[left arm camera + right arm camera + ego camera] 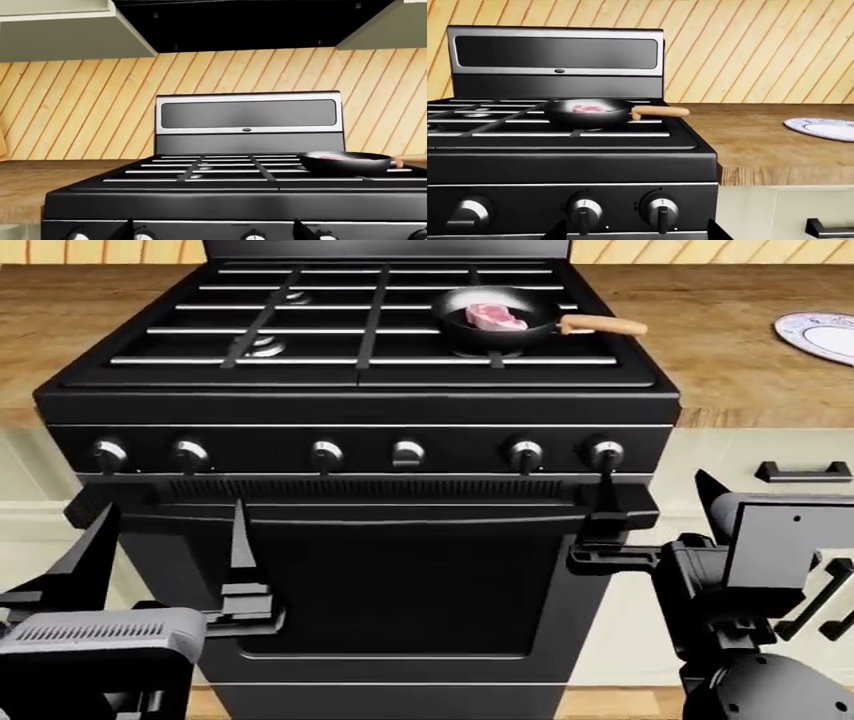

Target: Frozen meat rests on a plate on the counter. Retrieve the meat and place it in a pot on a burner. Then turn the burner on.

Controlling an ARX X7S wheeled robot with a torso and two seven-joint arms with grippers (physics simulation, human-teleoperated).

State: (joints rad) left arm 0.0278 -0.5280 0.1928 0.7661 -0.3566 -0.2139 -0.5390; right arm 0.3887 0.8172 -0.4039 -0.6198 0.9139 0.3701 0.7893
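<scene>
While the meat (491, 315) lies inside the pot (497, 324) on the stove's right-hand grate, the plate (817, 337) sits bare on the wooden surface (727, 350) to the right. Both grippers hang low before the oven door, left gripper (167, 560) and right gripper (654, 525) each spread apart, holding nothing.

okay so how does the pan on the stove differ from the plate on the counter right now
The pot is black with a wooden stick handle; the plate is white with a blue patterned rim and no handle. The pot holds the meat; the plate lies bare. The pot sits on the stove grates, the plate on the counter. Both are round.
</scene>
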